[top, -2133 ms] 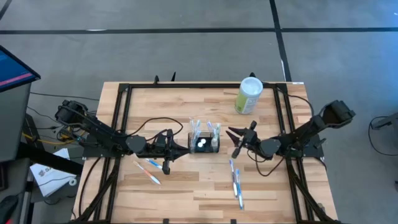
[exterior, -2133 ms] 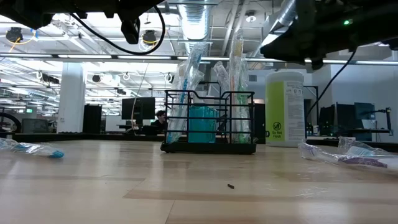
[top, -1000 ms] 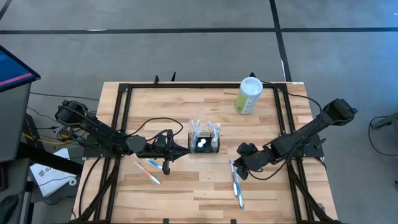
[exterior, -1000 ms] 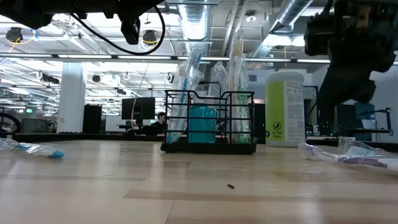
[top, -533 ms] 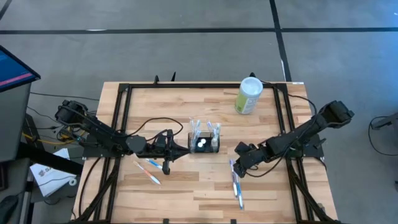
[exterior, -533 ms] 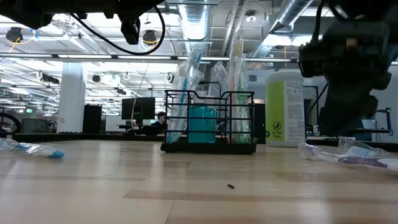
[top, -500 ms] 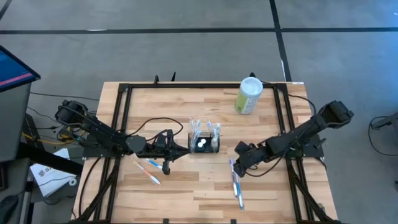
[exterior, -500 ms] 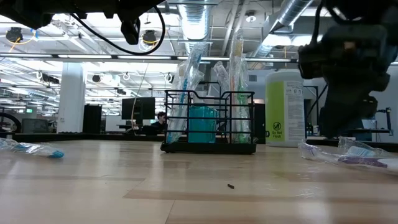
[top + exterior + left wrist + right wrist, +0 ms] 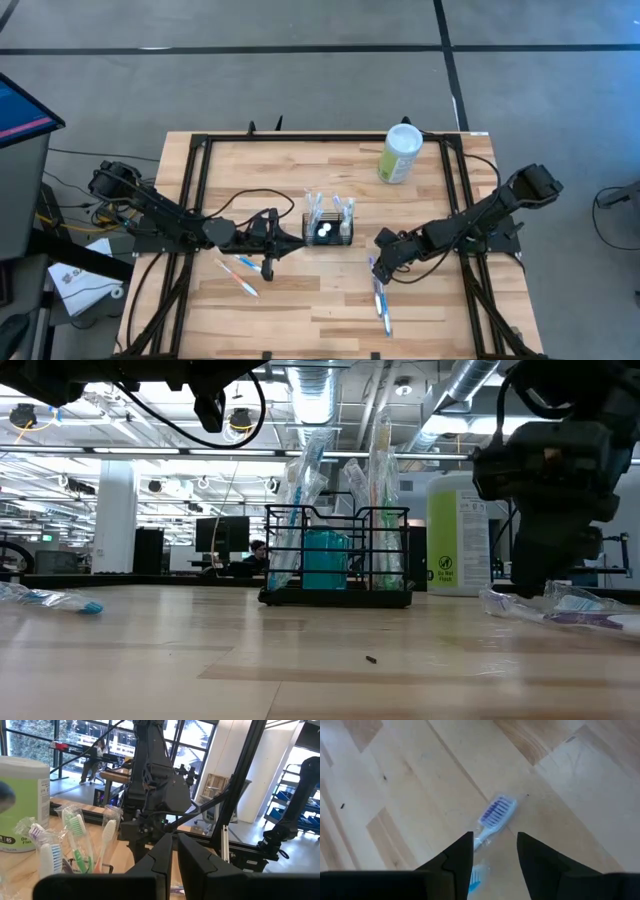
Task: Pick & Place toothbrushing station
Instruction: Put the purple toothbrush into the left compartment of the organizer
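At mid-worktop [image 9: 300, 165] the caddy [image 9: 328, 229] is being left standing, packed with wrapped brushes. Just beside its left end, the left tool [image 9: 268, 262] is being kept clenched on nothing. Over a wrapped toothbrush [image 9: 492, 816], the right tool [image 9: 493, 851] is being closed

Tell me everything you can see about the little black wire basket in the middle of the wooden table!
The small black wire-mesh caddy looks like thin metal, with low walls and open sides. It stands upright and flat near the middle of the pale wooden table. Several clear-wrapped toothbrushes stand in it, poking well above its rim, and a teal item sits inside. From above, something round and white shows in it too. Neither gripper touches it: the left gripper waits beside it and the right gripper is lowered over loose toothbrushes.
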`<state>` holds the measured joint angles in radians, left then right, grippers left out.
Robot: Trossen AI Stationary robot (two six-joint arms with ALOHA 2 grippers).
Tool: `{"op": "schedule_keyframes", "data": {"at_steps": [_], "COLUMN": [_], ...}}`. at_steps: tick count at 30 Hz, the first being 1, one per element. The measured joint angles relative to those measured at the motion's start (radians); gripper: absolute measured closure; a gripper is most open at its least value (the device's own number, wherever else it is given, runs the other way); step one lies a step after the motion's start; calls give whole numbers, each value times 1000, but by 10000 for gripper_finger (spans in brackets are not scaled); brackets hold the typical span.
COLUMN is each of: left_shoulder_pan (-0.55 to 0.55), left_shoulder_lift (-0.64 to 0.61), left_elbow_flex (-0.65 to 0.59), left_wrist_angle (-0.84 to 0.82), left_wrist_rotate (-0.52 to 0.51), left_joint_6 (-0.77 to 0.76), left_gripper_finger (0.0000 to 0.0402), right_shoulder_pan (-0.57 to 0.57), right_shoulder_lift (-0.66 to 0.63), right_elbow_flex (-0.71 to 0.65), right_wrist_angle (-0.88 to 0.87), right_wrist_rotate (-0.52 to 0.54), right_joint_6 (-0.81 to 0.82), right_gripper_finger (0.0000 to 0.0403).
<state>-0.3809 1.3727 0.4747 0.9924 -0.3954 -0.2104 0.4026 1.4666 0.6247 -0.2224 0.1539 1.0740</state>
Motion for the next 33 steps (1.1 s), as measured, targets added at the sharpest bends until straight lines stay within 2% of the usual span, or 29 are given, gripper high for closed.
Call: {"op": "schedule_keyframes", "data": {"at_steps": [8, 12, 20, 30, 33], "left_shoulder_pan": [0, 0, 0, 0, 0], "left_shoulder_lift": [0, 0, 0, 0, 0], "left_elbow_flex": [0, 0, 0, 0, 0], "left_wrist_angle": [-6, -8, -13, -20, -25], "left_wrist_rotate": [0, 0, 0, 0, 0], "left_joint_6": [0, 0, 0, 0, 0], "left_gripper_finger": [380, 380, 380, 380, 380], "right_shoulder_pan": [-15, -15, -20, -19, -16], "right_shoulder_lift": [82, 89, 90, 57, 10], "right_elbow_flex": [6, 17, 23, 24, 24], "right_wrist_angle": [47, 36, 45, 81, 82], "right_wrist_rotate": [-27, -25, -26, -20, 20], "right_joint_6": [-11, -33, -66, -114, -135], "right_gripper_finger": [270, 287, 394, 402, 403]}}
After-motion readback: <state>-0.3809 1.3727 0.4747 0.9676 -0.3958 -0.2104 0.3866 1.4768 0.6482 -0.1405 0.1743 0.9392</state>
